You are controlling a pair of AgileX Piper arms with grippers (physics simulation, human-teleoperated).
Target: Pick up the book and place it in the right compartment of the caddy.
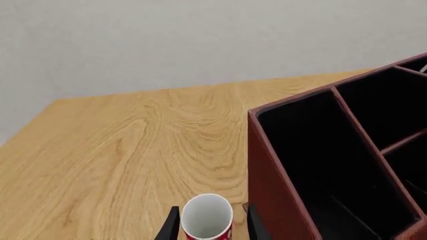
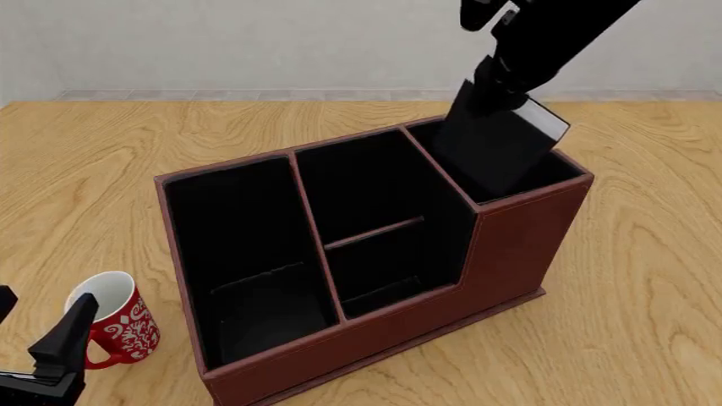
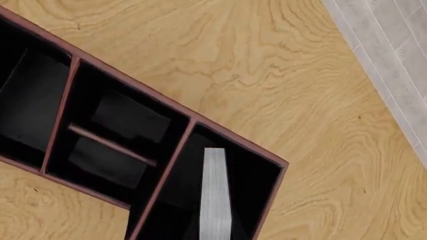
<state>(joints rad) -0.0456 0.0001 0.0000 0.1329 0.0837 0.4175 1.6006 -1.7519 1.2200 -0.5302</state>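
Observation:
The black book (image 2: pixel 495 145) with white page edges (image 3: pixel 215 195) hangs tilted, its lower part inside the right compartment (image 2: pixel 555 167) of the reddish-brown caddy (image 2: pixel 508 254). My right gripper (image 2: pixel 498 85) is shut on the book's top edge, above the compartment; its fingers do not show in the right wrist view. The right compartment (image 3: pixel 248 180) is black inside. My left gripper (image 2: pixel 46 302) is open and low at the table's near left corner. In the left wrist view it (image 1: pixel 215 222) frames the mug, next to the caddy's large end section (image 1: pixel 313 150).
A red-and-white patterned mug (image 2: pixel 117 326) stands upright on the table left of the caddy, just beyond my left fingers (image 1: pixel 173 227). The wooden table (image 2: pixel 643 279) runs to a grey wall behind. The caddy's middle section has a shelf divider (image 2: pixel 374 232).

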